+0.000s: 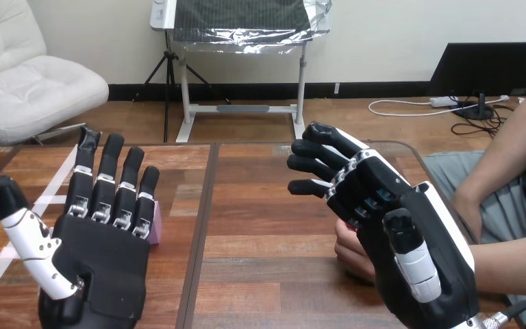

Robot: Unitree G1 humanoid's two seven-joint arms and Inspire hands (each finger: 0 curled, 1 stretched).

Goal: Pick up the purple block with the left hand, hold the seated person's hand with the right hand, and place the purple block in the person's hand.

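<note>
Brown wood planks make up the table (260,274) I am working over. A dark seam (202,226) runs from its far edge down to the bottom of the frame, a bit left of the middle. My left hand (103,253) sits at the lower left, left of that seam, spread wide with its fingers straight and its thumb sticking out to the left; it holds nothing. The purple block (155,229) lies on the table just behind those fingers, at their right side. I see only a thin bit of it because the hand is in the way, and I cannot tell if the fingers touch it. A white tape line (48,192) slants across the wood at the far left, passing behind the thumb. My right hand (424,253) is at the lower right, its fingers reaching toward the middle of the frame, loose and a little bent. The person's hand (351,252) peeks out from under its palm, mostly hidden. I see none of my fingers wrapped round it, so I can only say my hand is over it. The person's forearm (520,257) comes in from the right edge, and a second arm (500,164) hangs down at the upper right, past the table's rounded corner. Bare wood lies between my two hands, and more runs from the fingertips to the far edge.
</note>
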